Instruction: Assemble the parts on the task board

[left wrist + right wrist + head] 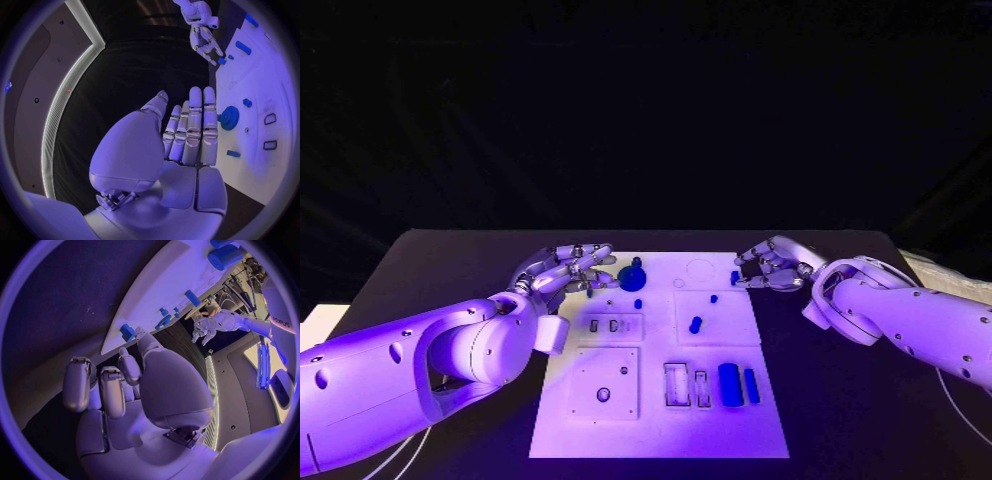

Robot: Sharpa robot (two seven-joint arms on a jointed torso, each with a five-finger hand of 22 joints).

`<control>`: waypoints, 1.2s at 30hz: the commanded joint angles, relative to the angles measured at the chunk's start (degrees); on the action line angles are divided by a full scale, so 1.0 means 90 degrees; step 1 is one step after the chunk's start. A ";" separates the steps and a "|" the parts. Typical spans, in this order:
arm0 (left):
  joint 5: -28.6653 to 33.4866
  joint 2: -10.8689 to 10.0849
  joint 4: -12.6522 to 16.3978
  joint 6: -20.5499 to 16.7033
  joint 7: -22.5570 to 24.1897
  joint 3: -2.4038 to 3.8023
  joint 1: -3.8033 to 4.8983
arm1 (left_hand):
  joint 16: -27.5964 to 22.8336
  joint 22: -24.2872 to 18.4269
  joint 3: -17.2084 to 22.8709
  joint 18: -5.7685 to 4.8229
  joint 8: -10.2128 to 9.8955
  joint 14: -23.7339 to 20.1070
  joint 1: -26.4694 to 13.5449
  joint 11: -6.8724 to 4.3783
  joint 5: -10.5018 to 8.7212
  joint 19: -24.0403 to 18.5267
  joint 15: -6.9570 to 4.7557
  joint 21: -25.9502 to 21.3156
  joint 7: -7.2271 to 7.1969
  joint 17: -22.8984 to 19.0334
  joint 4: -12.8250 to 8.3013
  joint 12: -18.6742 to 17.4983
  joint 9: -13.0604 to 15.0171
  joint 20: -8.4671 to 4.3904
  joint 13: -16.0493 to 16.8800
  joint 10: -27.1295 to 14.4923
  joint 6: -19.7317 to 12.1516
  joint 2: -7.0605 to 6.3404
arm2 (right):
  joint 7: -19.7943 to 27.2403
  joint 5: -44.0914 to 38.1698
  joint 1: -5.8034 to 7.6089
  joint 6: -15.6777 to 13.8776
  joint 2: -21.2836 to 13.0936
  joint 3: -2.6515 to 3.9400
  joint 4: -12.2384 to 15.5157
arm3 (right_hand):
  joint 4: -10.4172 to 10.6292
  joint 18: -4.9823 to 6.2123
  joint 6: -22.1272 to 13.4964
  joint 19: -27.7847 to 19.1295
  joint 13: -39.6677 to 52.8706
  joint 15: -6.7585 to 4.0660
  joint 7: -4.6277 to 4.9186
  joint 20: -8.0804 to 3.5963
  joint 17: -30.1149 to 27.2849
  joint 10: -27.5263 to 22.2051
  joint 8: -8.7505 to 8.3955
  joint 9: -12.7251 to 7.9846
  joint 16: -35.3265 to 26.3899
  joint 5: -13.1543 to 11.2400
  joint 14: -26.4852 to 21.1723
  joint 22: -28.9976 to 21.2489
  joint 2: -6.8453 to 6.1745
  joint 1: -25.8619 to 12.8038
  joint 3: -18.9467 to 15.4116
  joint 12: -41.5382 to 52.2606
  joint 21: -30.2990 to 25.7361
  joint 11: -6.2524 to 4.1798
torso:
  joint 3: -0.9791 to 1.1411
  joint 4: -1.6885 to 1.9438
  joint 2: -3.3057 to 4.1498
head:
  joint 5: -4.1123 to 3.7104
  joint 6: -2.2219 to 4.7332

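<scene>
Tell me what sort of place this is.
Probably a robot test or demo bench, not a home or a factory line: a black table against a dark backdrop, a white task board with small blue parts and cut-out slots, and two robot hands, left and right, at its far end.

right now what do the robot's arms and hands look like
Both arms are smooth, rounded white shells with small dark dots on the casing. The left hand and right hand are silver, with segmented metallic fingers and a bulbous glossy palm cover. Thin white cables loop below each arm.
</scene>
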 commanded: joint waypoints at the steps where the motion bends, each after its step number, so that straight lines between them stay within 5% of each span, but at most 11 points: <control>1: 0.0008 0.0016 0.0004 0.0135 0.0025 0.0004 0.0004 | 0.0026 0.0006 0.0003 0.0097 -0.0036 -0.0031 0.0019 0.0004 -0.0036 0.0019 0.0002 0.0034 0.0022 0.0006 -0.0045 -0.0028 -0.0003 -0.0016 -0.0010 0.0017 0.0015 0.0050 | -0.0047 -0.0105 -0.0016 0.0106 0.0061 0.0001 -0.0070 | -0.0068 0.0016 0.0002 -0.0040 0.0028 0.0008 -0.0008 0.0018 0.1264 -0.0001 0.0026 0.0000 0.0025 -0.0055 0.0559 0.0007 0.0031 0.0090 0.0018 0.0007 -0.0035 -0.0019 | -0.0005 0.0002 -0.0003 | 0.0002 -0.0014; 11: 0.0008 0.0019 0.0002 0.0136 0.0023 0.0004 0.0004 | 0.0026 0.0006 0.0003 0.0097 -0.0036 -0.0031 0.0019 0.0004 -0.0036 0.0019 0.0002 0.0034 0.0022 0.0006 -0.0045 -0.0028 -0.0003 -0.0016 -0.0010 0.0017 0.0015 0.0050 | -0.0054 -0.0160 -0.0036 0.0147 0.0187 0.0002 -0.0173 | -0.0215 0.0003 0.0274 0.0005 0.0164 -0.0019 -0.0043 -0.0001 0.1299 0.0120 0.0101 0.0038 0.0038 -0.0336 0.0567 0.0082 0.0226 0.0186 0.0226 0.0147 0.0005 -0.0054 | -0.0010 0.0000 -0.0006 | 0.0011 -0.0039; 36: 0.0008 0.0010 0.0010 0.0136 0.0018 0.0004 0.0004 | 0.0026 0.0006 0.0003 0.0097 -0.0036 -0.0031 0.0019 0.0004 -0.0036 0.0019 0.0002 0.0034 0.0022 0.0006 -0.0045 -0.0028 -0.0003 -0.0016 -0.0010 0.0017 0.0015 0.0050 | -0.0216 -0.0279 -0.0041 0.0250 0.0255 0.0002 -0.0231 | -0.0381 -0.0010 0.0794 0.0043 0.0295 -0.0125 -0.0197 -0.0092 0.1342 0.0224 0.0214 0.0084 0.0054 -0.0553 0.0577 0.0152 0.0381 0.0163 0.0539 0.0263 0.0042 -0.0182 | -0.0004 -0.0004 -0.0008 | 0.0003 -0.0089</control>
